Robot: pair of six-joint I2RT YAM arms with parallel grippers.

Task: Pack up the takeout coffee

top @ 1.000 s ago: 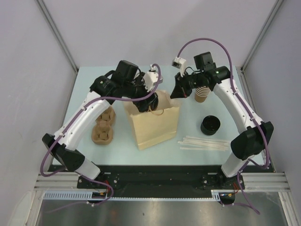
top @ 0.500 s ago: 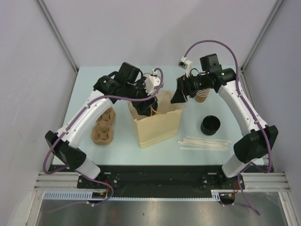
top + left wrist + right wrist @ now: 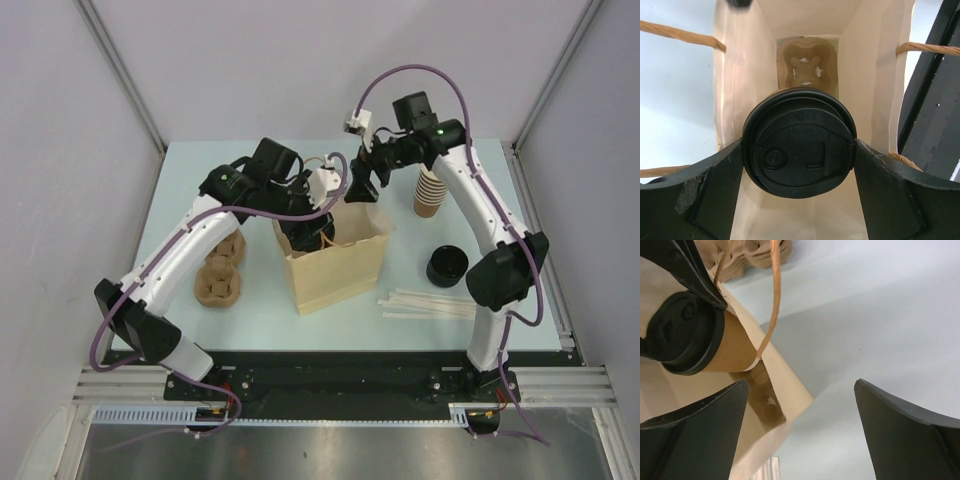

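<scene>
The pale desk (image 3: 180, 180) carried a brown paper bag (image 3: 335, 275) that stood open near its middle. Left of the bag lay moulded pulp cup carriers (image 3: 220, 270), and another carrier (image 3: 805, 67) sat flat on the bag's floor. To the right lay a bundle of white sticks (image 3: 430, 303), with a stack of lidless tan cups (image 3: 430, 195) further back and a stack of black lids (image 3: 447, 265) between the two. The takeout coffee (image 3: 799, 142) hung in the bag's mouth, above the carrier inside. The left fingers (image 3: 705, 195) clamped its black lid from both sides. The right fingers (image 3: 910, 440) stood spread wide with nothing between them, at the bag's far rim beside a twisted handle (image 3: 772, 295).
</scene>
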